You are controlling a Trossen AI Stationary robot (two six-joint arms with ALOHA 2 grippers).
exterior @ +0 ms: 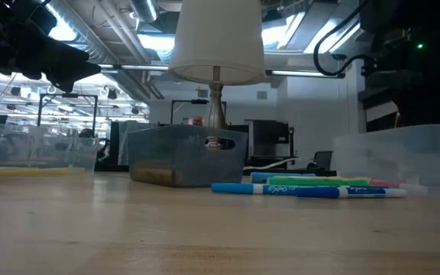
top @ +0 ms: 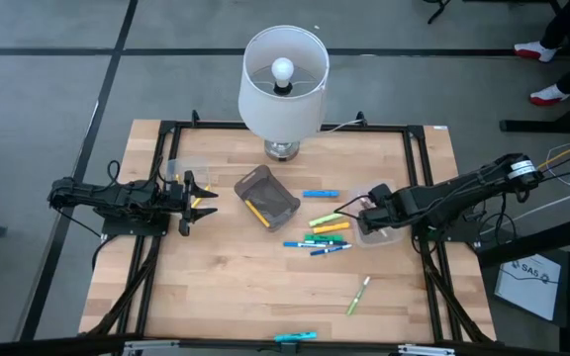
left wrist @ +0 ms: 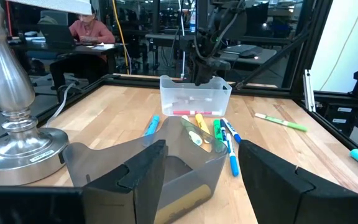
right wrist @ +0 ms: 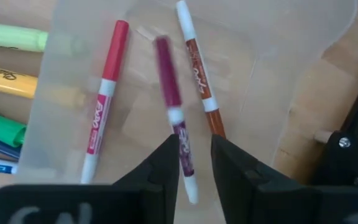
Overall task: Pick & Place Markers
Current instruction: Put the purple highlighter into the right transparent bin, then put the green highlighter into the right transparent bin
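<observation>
The right gripper (right wrist: 194, 163) hovers over the clear bin (top: 375, 233) near the table's (top: 265, 297) right edge, fingers slightly parted around a blurred purple marker (right wrist: 174, 118) between 2 others, while the left gripper (left wrist: 201, 168) waits half open by the left edge.

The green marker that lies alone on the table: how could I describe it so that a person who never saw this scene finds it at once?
Start at the white lamp at the table's far edge and go to the near edge, toward the right arm's side. There the green marker lies alone on bare wood. Unlike the cluster of markers by the clear bin, it touches nothing and lies slanted.
</observation>
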